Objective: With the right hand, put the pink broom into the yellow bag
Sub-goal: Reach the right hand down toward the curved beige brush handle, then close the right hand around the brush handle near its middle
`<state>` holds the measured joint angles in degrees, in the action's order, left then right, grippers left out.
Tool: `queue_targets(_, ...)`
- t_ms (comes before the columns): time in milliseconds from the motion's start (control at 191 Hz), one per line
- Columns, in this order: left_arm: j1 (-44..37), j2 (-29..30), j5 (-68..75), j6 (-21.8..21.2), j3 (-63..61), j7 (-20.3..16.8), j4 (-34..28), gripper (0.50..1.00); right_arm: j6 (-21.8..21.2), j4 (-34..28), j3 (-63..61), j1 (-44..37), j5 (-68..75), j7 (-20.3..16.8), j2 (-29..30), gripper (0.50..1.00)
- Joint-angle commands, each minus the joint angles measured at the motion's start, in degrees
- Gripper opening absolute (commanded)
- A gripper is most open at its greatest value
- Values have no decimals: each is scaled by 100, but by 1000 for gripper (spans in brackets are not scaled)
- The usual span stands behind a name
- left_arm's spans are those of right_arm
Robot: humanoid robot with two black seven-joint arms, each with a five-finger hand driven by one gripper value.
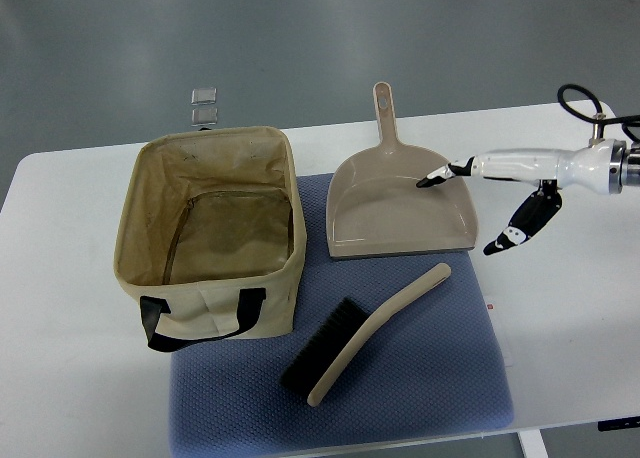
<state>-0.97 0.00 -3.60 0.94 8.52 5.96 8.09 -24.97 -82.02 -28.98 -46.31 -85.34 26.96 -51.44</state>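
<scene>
The open yellow bag (pixel 212 233) stands at the left of the blue mat (pixel 420 368) on the white counter (pixel 560 308). The pink broom (pixel 362 336) lies on the mat just right of it, below the dustpan (pixel 398 203). At the right, the right hand (pixel 490 203) hovers over the dustpan's edge, fingers spread, holding nothing.

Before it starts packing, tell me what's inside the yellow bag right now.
The yellow bag stands open and looks empty: only its fabric lining and floor show. The near inner wall is hidden by the rim. The broom lies outside on the blue mat.
</scene>
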Motion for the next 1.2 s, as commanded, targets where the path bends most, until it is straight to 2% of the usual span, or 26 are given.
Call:
queue_targets(0, 1, 0, 0, 3, 0, 1, 0, 1000, -17, -201, 270, 8, -308, -33, 2, 928)
queue_targets(251, 1, 0, 0, -6, 0, 1, 0, 1000, 309, -192, 279, 254, -361, -77, 336, 926)
queue_targets(466, 1, 0, 0, 3, 0, 1, 0, 1000, 730, -42, 296, 667, -941, -226, 731, 915)
queue_targets(602, 1, 0, 0, 3, 0, 1, 0, 1000, 932, -25, 296, 702, -1257, -235, 784, 915)
queue_targets(816, 1, 0, 0, 3, 0, 1, 0, 1000, 1047, -7, 296, 799, -1626, -244, 1057, 907)
queue_targets(937, 1, 0, 0, 3, 0, 1, 0, 1000, 1196, 160, 296, 878, -1846, -446, 1259, 901)
queue_targets(1104, 1, 0, 0, 3, 0, 1, 0, 1000, 1354, 248, 296, 966, -1960, -455, 1426, 830)
queue_targets(1193, 1, 0, 0, -6, 0, 1, 0, 1000, 1398, 371, 288, 975, -2040, -463, 1531, 811)
